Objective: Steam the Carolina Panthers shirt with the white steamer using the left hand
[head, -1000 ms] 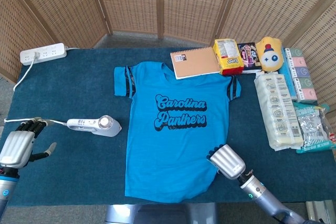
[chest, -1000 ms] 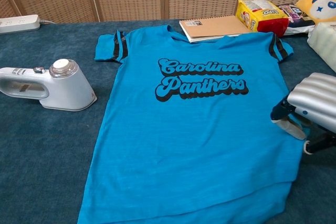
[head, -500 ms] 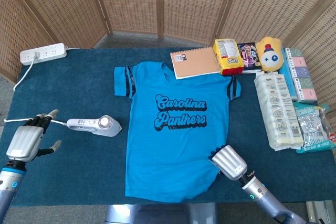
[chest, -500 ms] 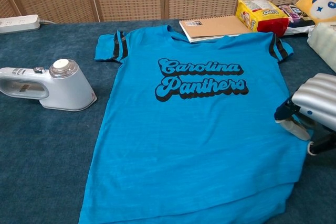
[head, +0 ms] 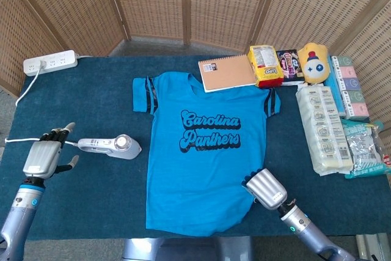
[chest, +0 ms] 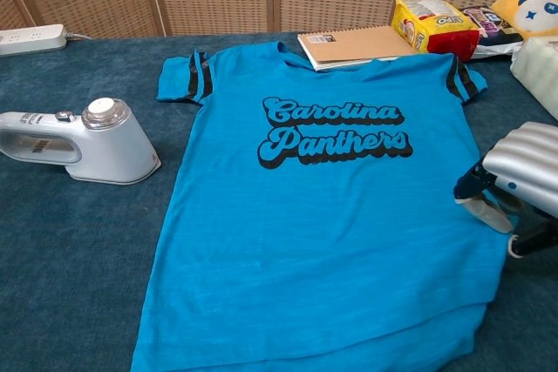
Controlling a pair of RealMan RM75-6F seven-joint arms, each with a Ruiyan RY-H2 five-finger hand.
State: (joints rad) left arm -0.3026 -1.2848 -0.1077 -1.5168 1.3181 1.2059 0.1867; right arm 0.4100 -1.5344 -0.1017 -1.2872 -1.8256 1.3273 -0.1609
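The blue Carolina Panthers shirt lies flat in the middle of the table. The white steamer stands upright on its base left of the shirt, its handle pointing left. My left hand hovers just left of the steamer's handle with fingers spread, holding nothing; the chest view does not show it. My right hand rests on the shirt's lower right edge, fingers bent down onto the cloth.
A white power strip sits at the far left corner, its cord running down the left side. A notebook, snack bag, yellow plush and packaged goods crowd the back right. The table cover is dark blue.
My left hand has moved down and to the right, closer to the steamer's handle. The right hand stayed still at the shirt's edge. The steamer and shirt have not moved.
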